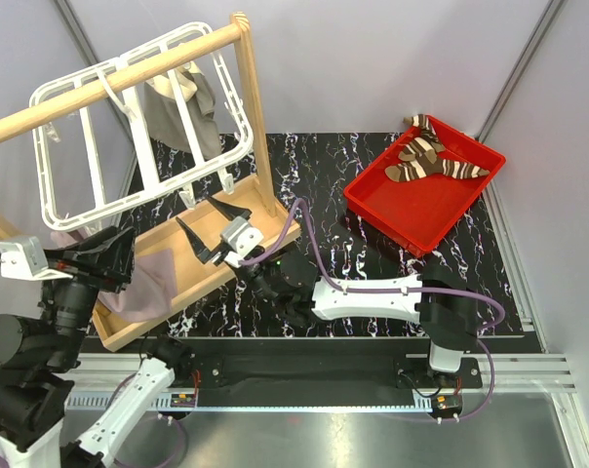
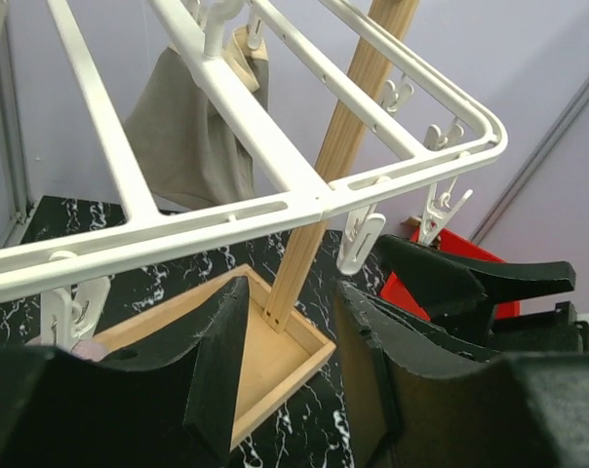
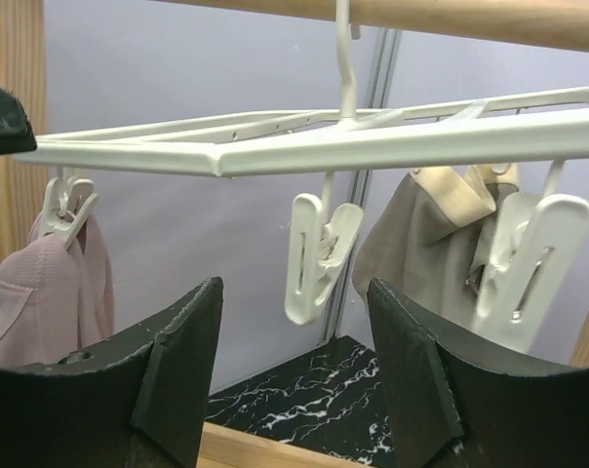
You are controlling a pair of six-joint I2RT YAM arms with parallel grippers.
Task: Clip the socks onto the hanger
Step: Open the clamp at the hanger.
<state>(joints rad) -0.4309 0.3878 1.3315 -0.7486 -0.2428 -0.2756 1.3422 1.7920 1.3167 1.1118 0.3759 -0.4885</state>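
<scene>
The two brown socks with cream stripes (image 1: 433, 156) lie in a red tray (image 1: 426, 210) at the far right, away from both grippers. The white grid hanger (image 1: 143, 127) hangs from a wooden rail at the far left. My right gripper (image 1: 212, 226) is open and empty just below the hanger's near corner; in the right wrist view (image 3: 294, 341) a free white clip (image 3: 319, 253) dangles just above its jaws. My left gripper (image 1: 119, 258) is open and empty below the hanger's left side; in the left wrist view (image 2: 294, 341) the hanger frame (image 2: 275, 205) runs above it.
A grey-beige cloth (image 1: 182, 107) is clipped to the hanger's far side, and a pinkish cloth (image 1: 143, 278) hangs into the wooden stand's base tray (image 1: 192, 268). The stand's upright post (image 1: 255, 127) rises beside the hanger. The right gripper's fingers (image 2: 470, 278) show in the left wrist view.
</scene>
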